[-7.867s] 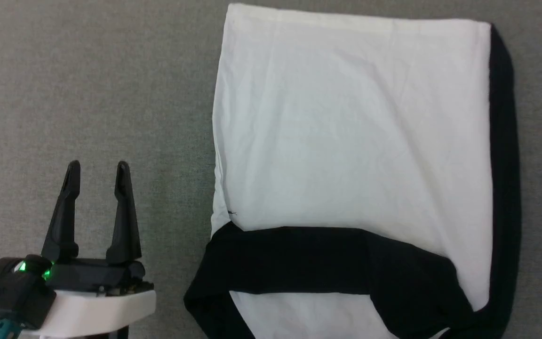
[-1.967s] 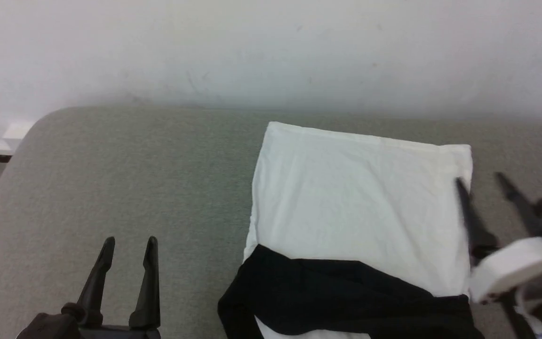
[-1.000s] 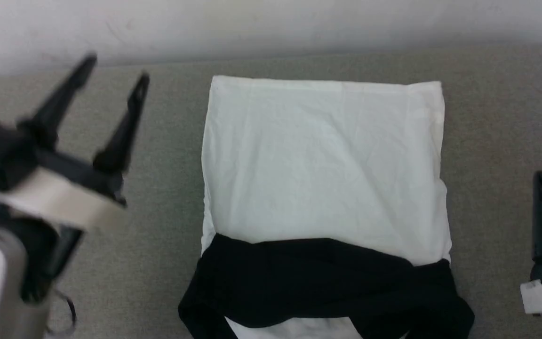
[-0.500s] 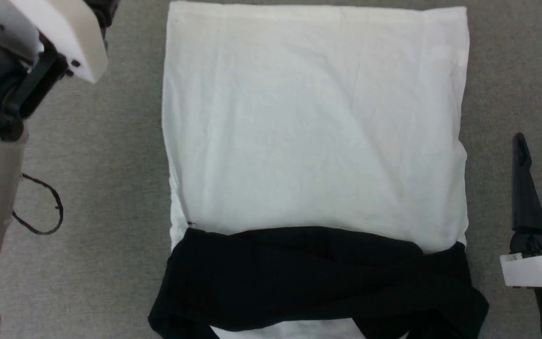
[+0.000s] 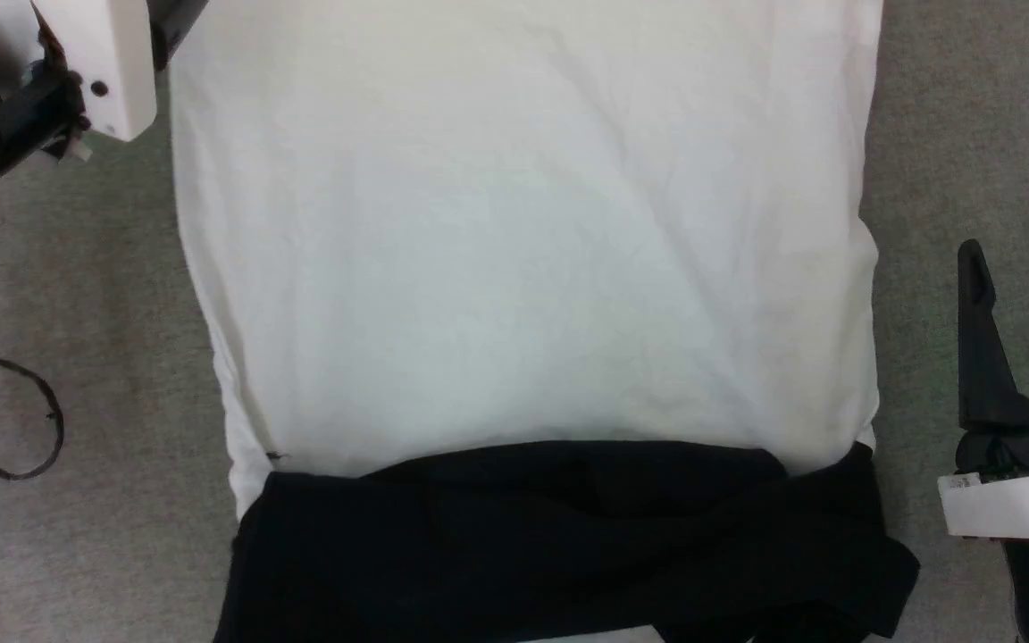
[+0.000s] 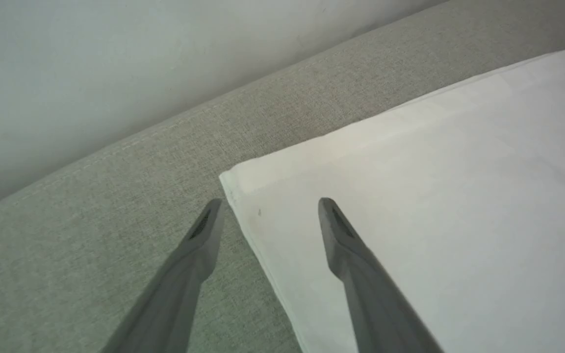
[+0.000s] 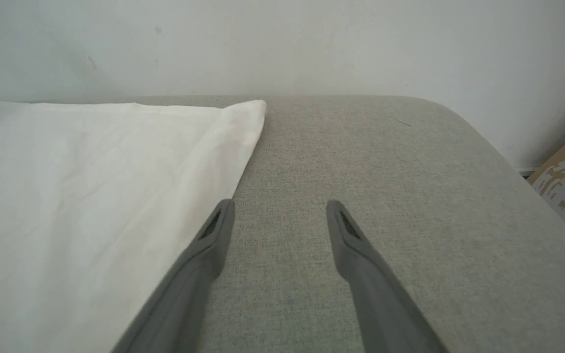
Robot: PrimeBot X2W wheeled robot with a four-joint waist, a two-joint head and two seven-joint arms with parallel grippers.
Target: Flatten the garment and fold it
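Reach is looking shortest on the left: the left end effector (image 6: pixel 271 203), fingers apart, is hovering astride the far left corner of the single garment (image 5: pixel 523 268), which is lying flat on the grey counter (image 5: pixel 970 107), long axis running away from the robot. The right end effector (image 5: pixel 1017 246), the second of two and also gaping, is hovering just beside its right edge, short of the far corner.

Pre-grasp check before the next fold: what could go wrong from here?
1. Left gripper jaws straddle the garment corner; closing may pinch just one layer.
2. Right gripper is off the cloth, over the cushion, so a lift could skew.
3. Bunched black sleeves may spill out.
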